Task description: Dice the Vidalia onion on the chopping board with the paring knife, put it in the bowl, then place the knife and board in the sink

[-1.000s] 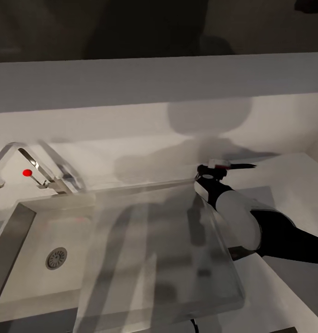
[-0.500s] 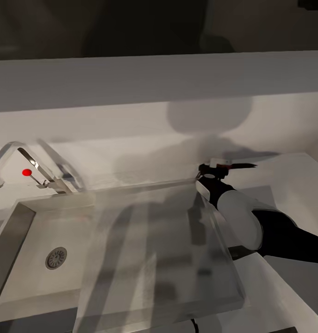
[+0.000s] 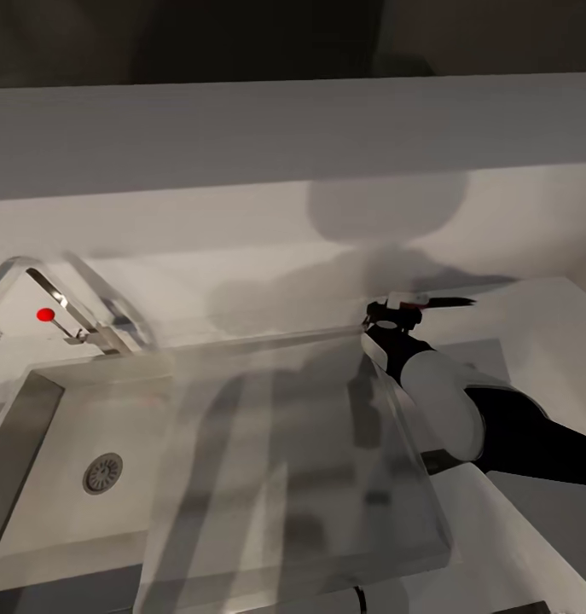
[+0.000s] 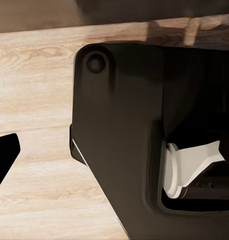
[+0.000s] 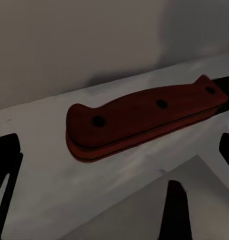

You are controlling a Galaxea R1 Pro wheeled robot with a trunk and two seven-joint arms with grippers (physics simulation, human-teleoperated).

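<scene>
The grey steel sink (image 3: 37, 426) has a round drain (image 3: 103, 473) and a chrome tap with a red knob (image 3: 45, 314). Its pale drainboard (image 3: 310, 460) runs to the right. The paring knife (image 3: 435, 301) lies on the countertop (image 3: 531, 324) behind the drainboard's far right corner, with its dark blade pointing right. Its reddish handle (image 5: 144, 117) rests flat on the grey top. My right gripper (image 3: 401, 310) (image 5: 117, 152) hangs open just over the handle, one finger on each side and neither touching it. The onion, chopping board and bowl are out of view.
A pale wall and ledge (image 3: 293, 128) rise close behind the countertop. The left wrist camera looks down at a light wooden floor (image 4: 34, 100) and my own dark base (image 4: 124, 125), with one left fingertip (image 4: 3, 155) at the edge.
The head camera has shifted slightly, moving the whole picture a little. My right gripper stays by the knife handle and the knife has not moved.
</scene>
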